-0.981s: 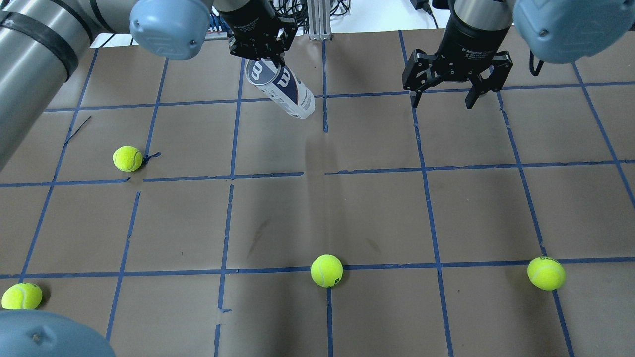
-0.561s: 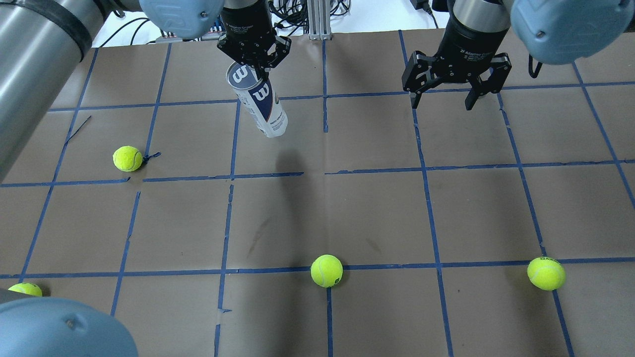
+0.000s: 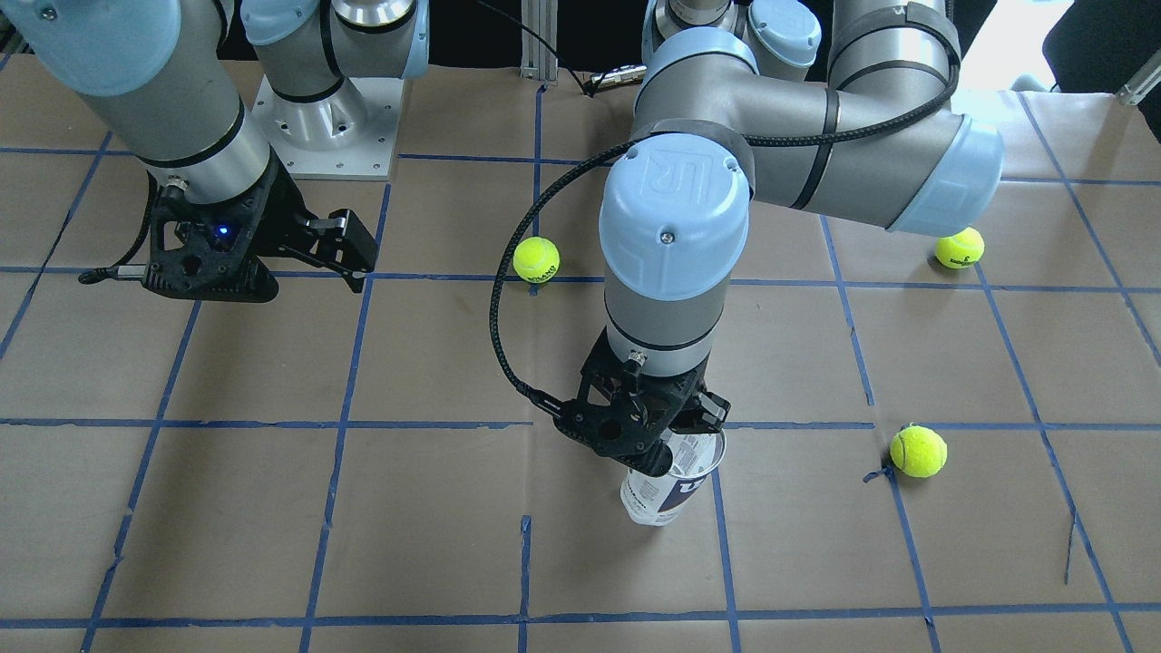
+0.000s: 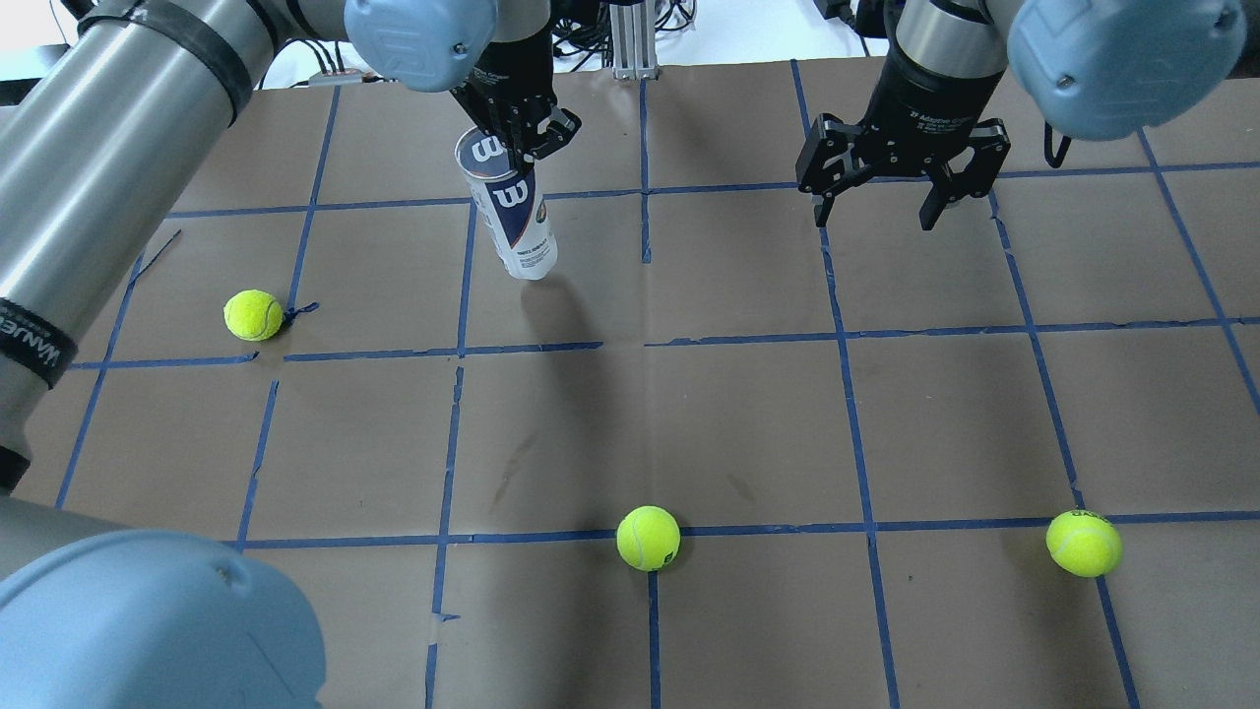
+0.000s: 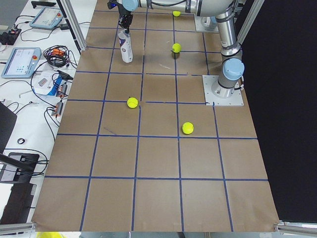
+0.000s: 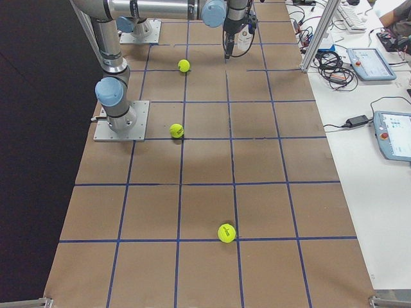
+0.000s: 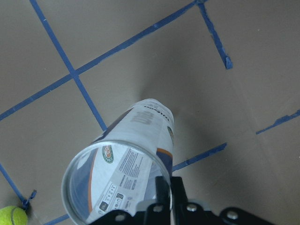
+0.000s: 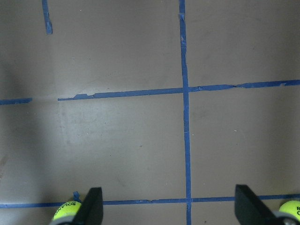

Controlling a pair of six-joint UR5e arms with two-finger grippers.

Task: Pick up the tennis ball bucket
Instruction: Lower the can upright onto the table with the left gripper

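left gripper [image 4: 519, 146] fingers clamped on open rim of slim clear plastic tennis ball bucket [image 4: 519, 225], white-and-navy label, near-upright by worktop [image 4: 738, 414] edge opposite robot base. right gripper [image 4: 876, 212] fingers apart, hovering.

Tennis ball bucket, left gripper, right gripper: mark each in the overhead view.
tennis ball bucket [image 4: 512, 205], overhead view, on its label.
left gripper [image 4: 527, 148], overhead view, between fingertips at the rim.
right gripper [image 4: 877, 217], overhead view, between its open fingertips.
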